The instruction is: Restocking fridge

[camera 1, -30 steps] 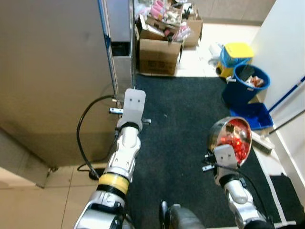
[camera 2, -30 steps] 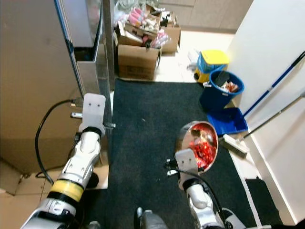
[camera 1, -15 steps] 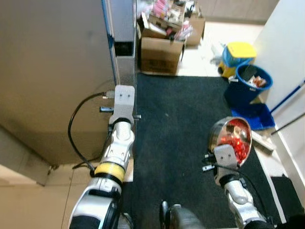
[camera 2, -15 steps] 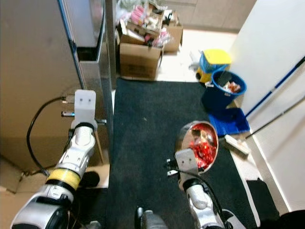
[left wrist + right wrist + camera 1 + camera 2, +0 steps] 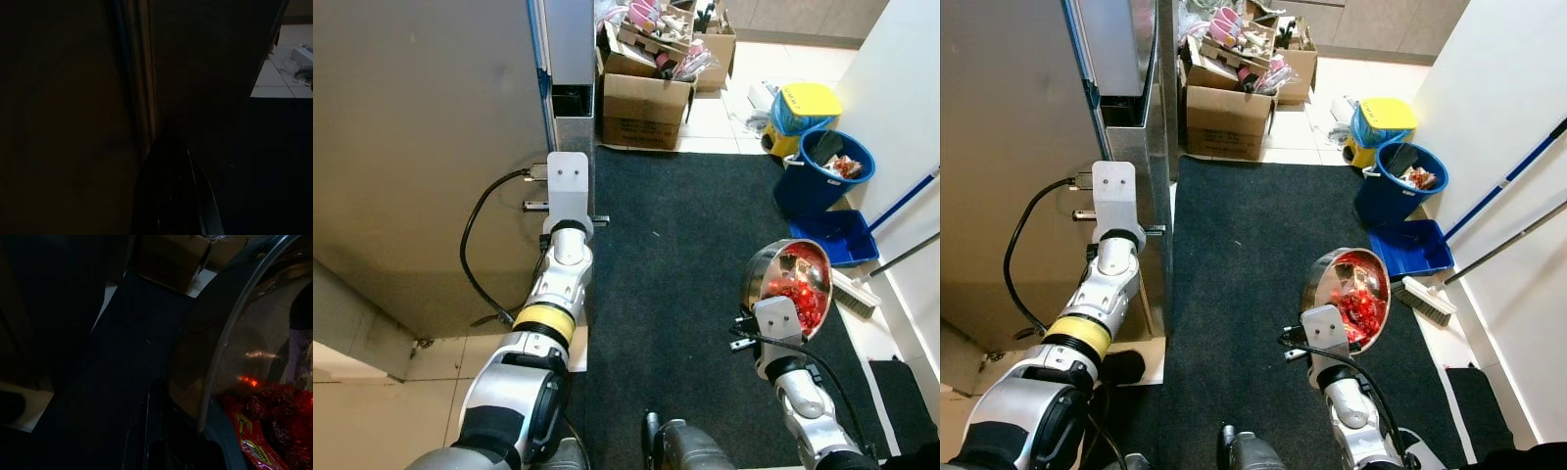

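Two arms appear in the head views. Left arm: extended forward toward 12 o'clock, its wrist plate against the edge of the grey fridge door, beside the steel column at the door's right edge. Left gripper: in the wrist view its dark fingers lie along the seam between door and frame; the picture is too dark to tell whether they are parted or closed. A black cable loops from the wrist toward 9 o'clock and down.

Right gripper: at about 4 o'clock in the head views, clamped on the rim of the steel bowl, one finger outside the wall and one inside (seen along the fingers in the wrist view). The bowl is tilted, its mouth turned up toward the camera, and carries red packets.

Surroundings: a dark mat covers the floor between the arms. At 12 o'clock stands a cardboard box, with further boxes of packaged goods behind it. At 2 o'clock sit a blue bucket, a yellow-lidded bucket just beyond it, and a blue dustpan near the white wall; a brush head lies beside the bowl.
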Robot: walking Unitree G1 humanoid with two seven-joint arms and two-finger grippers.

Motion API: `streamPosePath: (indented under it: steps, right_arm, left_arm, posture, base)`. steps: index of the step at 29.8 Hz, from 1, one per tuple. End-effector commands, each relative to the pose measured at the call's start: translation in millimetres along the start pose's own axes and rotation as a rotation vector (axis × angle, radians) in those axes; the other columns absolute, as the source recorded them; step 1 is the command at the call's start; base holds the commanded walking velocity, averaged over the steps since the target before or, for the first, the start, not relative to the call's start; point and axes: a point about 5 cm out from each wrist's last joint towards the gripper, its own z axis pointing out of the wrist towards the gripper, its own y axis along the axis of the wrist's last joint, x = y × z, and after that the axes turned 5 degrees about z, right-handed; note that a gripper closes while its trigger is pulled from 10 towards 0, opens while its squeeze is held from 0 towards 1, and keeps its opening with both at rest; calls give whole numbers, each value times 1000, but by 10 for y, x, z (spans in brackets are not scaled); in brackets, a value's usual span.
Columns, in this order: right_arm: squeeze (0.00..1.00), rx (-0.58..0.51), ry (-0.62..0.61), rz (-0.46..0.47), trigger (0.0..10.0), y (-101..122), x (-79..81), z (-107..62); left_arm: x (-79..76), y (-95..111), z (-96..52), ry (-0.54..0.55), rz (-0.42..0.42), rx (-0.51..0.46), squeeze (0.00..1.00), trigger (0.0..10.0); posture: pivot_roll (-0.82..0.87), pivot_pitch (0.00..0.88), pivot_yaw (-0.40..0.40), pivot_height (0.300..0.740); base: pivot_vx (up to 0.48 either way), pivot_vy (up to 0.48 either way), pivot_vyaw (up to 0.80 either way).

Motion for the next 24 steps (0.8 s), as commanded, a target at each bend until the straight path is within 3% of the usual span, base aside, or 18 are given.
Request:
streamPosePath:
  steps: [1, 5, 9, 12, 16, 17, 24]
  right_arm:
    - [0, -4, -22, 1, 10000, -5, -42, -23]
    - [0, -2, -26, 1, 10000, -8, -52, -25]
    - [0, -3, -32, 2, 10000, -3, -66, -24]
    - [0, -2, -33, 4, 10000, -6, -67, -25]
    - [0, -1, -32, 4, 10000, -11, -64, -29]
    - [0, 2, -30, 6, 10000, -21, -58, -35]
    - [0, 7, -25, 6, 10000, -30, -42, -35]
  left_arm:
    - [-42, 263, 56, 0, -42, -107, 0, 10000]
    - [12, 370, 89, 11, -54, -151, 0, 10000]
    - [73, 348, 64, 5, -20, -171, 0, 10000]
    - [139, 145, -63, -12, 29, -151, 0, 10000]
    - [181, 57, -145, -14, 32, -147, 0, 10000]
    - [229, 34, -250, -7, 5, -169, 0, 10000]
    - [238, 159, -357, -13, -43, -255, 0, 10000]
  posture:
    - [-114, 165, -94, 740]
    - [-113, 158, -91, 740]
    - [-115, 156, -91, 740]
    - [-107, 156, -93, 740]
    - [-102, 161, -93, 740]
    - [-93, 164, -95, 740]
    - [-91, 159, -97, 740]
  base:
    - [0, 0, 0]
    - [0, 0, 0]
    - [0, 0, 0]
    - [0, 0, 0]
    - [0, 0, 0]
    - [0, 0, 0]
    - [0, 0, 0]
